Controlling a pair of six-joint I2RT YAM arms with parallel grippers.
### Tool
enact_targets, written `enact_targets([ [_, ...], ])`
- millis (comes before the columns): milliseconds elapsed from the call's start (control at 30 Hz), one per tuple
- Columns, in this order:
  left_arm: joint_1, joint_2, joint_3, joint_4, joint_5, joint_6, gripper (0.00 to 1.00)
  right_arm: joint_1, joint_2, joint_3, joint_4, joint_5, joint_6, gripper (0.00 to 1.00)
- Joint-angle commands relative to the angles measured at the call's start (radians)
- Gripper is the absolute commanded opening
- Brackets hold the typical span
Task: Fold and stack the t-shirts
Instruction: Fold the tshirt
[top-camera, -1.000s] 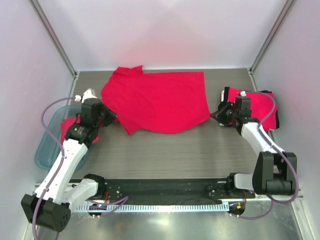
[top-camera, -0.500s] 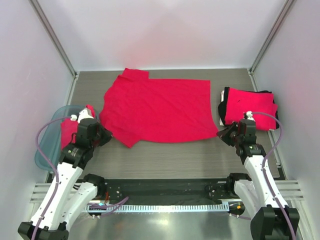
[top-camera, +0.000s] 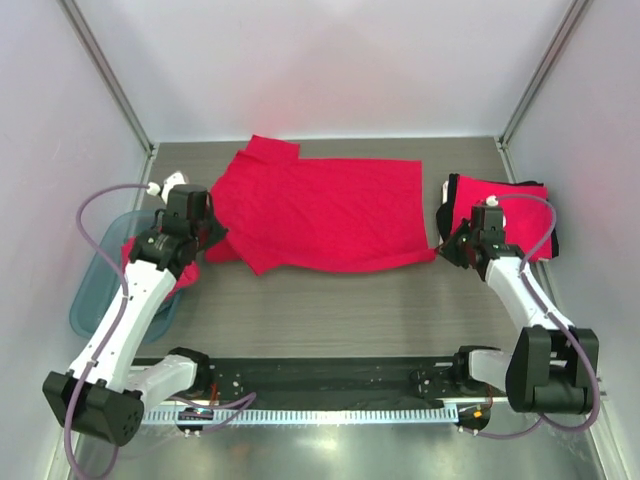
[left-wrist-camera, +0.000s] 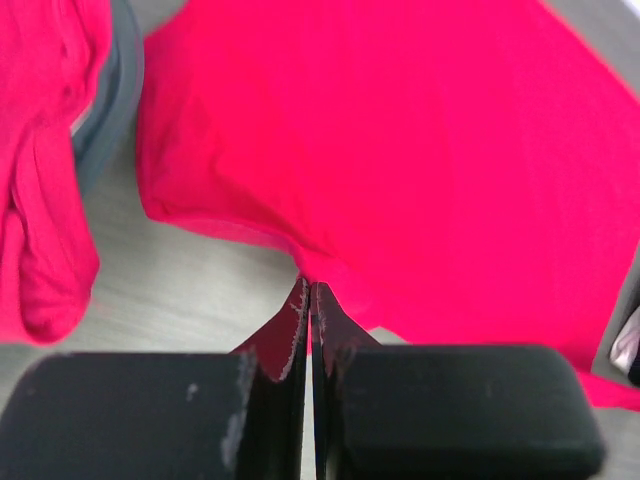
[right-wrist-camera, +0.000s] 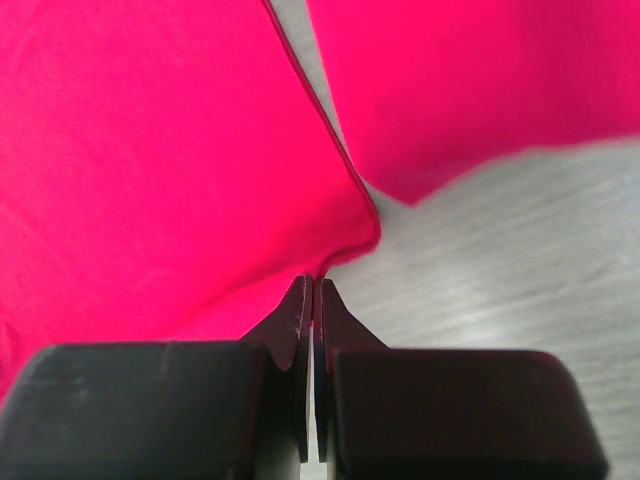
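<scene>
A red t-shirt (top-camera: 320, 210) lies spread across the middle of the table. My left gripper (top-camera: 216, 240) is shut on its near left edge; in the left wrist view the jaws (left-wrist-camera: 310, 288) pinch the shoulder. My right gripper (top-camera: 443, 246) is shut on its near right corner, which the right wrist view (right-wrist-camera: 314, 282) shows pinched at the hem of the shirt (right-wrist-camera: 150, 150). A folded red shirt tops a stack (top-camera: 512, 210) at the right, beside the right wrist. More red cloth (right-wrist-camera: 470, 80) shows at the upper right of the right wrist view.
A blue bin (top-camera: 92, 300) holding crumpled red shirts (top-camera: 135, 255) stands at the left edge; it also shows in the left wrist view (left-wrist-camera: 112, 110). White walls enclose the table on three sides. A black rail (top-camera: 320, 375) runs along the near edge.
Half a second ago both arms were pulled back toward the near edge with the shirt stretched flat. Now both have moved away again, still holding the shirt, and its near edge lies farther back.
</scene>
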Motion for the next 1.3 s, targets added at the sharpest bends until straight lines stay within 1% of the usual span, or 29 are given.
enact_targets([
  [0,0.0,0.051,0.096,0.01,-0.071,0.036,0.0,0.012,0.047,0.101,0.058,0.02,-0.009,0.01],
  [100,0.0,0.106,0.142,0.039,-0.061,0.033,0.0,0.018,0.115,0.15,0.069,0.025,-0.008,0.01],
  [233,0.0,0.164,0.195,0.105,-0.093,0.024,0.0,0.021,0.21,0.207,0.074,0.043,-0.011,0.01],
  [500,0.019,0.382,0.366,0.103,-0.15,0.062,0.0,0.021,0.334,0.308,0.086,0.061,0.003,0.01],
  [900,0.04,0.572,0.479,0.115,-0.169,0.073,0.0,0.036,0.489,0.414,0.115,0.069,0.031,0.01],
  [1133,0.062,0.683,0.571,0.117,-0.163,0.074,0.0,0.044,0.552,0.471,0.12,0.078,0.04,0.01],
  [1267,0.089,0.747,0.645,0.102,-0.149,0.047,0.0,0.052,0.61,0.524,0.123,0.077,0.045,0.01],
])
